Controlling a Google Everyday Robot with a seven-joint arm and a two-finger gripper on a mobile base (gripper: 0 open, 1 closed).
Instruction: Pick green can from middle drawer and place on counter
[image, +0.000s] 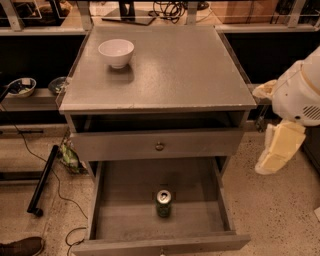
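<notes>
The green can (163, 203) stands upright on the grey floor of the open middle drawer (125, 210), near its front centre, silver top up. The counter (170, 70) is the grey cabinet top above it. My arm's white body (300, 90) hangs at the right of the cabinet, and my cream gripper (276, 150) points down beside the cabinet's right side, a little above the height of the counter. It is well right of and above the can and holds nothing that I can see.
A white bowl (116, 52) sits on the counter's back left. A closed drawer front with a brass knob (159, 146) is above the open drawer. Shelves with bowls (20, 87) stand at left. A black pole (42, 180), cables and a shoe (20, 247) lie on the floor at left.
</notes>
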